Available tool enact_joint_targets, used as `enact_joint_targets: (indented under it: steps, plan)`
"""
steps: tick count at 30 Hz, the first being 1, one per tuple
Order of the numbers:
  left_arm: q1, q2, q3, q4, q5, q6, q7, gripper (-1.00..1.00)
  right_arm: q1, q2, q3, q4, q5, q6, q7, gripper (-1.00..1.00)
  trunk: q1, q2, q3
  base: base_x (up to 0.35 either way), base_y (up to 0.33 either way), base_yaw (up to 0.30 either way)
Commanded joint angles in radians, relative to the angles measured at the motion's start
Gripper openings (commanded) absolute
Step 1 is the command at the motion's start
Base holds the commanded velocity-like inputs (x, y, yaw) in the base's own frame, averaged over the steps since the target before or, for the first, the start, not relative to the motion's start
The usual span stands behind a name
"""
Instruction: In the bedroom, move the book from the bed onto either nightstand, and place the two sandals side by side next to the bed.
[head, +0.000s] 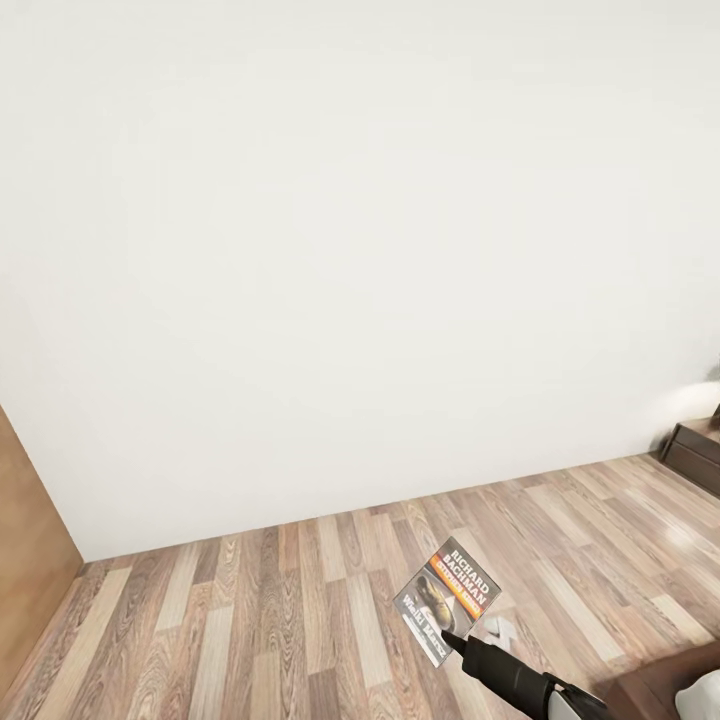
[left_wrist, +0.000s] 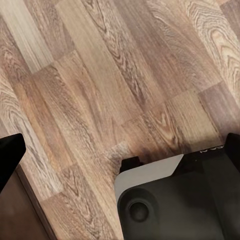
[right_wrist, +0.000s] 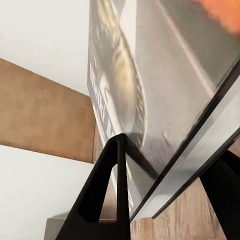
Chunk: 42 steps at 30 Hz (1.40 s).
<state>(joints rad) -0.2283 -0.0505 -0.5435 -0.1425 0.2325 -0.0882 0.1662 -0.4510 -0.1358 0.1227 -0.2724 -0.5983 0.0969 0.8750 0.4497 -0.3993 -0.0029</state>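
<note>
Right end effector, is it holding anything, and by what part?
Yes. The right end effector is shut on the book, pinching its lower edge; the cover faces the head camera, above the wood floor.

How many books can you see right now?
1: the book is clamped in the right claw, held above the wood floor. Others may lie out of view.

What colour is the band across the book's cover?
Orange, on the book; clearest in the head view.

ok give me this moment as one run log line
phase: carrying | right gripper: shut on book, held above wood floor | left gripper: open, over floor | ahead: white wall | nightstand: far right
</note>
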Motion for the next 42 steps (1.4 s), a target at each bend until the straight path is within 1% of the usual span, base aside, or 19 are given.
enact_joint_targets:
  steps: [1,19,24,30,31,42]
  plan:
    - [0.000,0.000,-0.009,0.001,0.009,-0.004,0.004,1.00,0.000,-0.001,0.004,-0.001,-0.011,0.010,0.001,-1.00,0.000,-0.001,0.000,0.000,0.000,0.000]
    - [0.000,0.000,-0.009,0.001,0.010,-0.004,0.004,1.00,0.000,-0.001,0.004,-0.001,-0.011,0.010,0.001,-1.00,0.000,-0.001,0.000,0.000,0.000,0.000]
    - [0.002,0.005,-0.009,-0.001,0.013,0.024,0.005,1.00,0.029,-0.010,0.028,-0.028,-0.009,0.013,0.001,-1.00,0.000,-0.001,0.000,0.000,0.000,0.000]
    - [0.003,0.006,-0.009,-0.001,0.014,0.057,0.004,1.00,0.063,-0.013,0.039,-0.044,-0.007,0.018,0.000,-1.00,0.000,-0.001,0.000,0.000,0.000,0.000]
    - [0.003,0.006,-0.009,-0.001,0.014,0.058,0.004,1.00,0.140,-0.013,0.040,-0.044,-0.007,0.018,0.000,-1.00,0.000,-0.001,0.000,0.000,0.000,0.000]
    - [0.003,0.006,-0.009,-0.002,0.014,0.060,0.004,1.00,0.145,-0.014,0.040,-0.045,-0.007,0.018,0.001,-1.00,0.000,-0.001,0.000,0.000,0.000,-0.001]
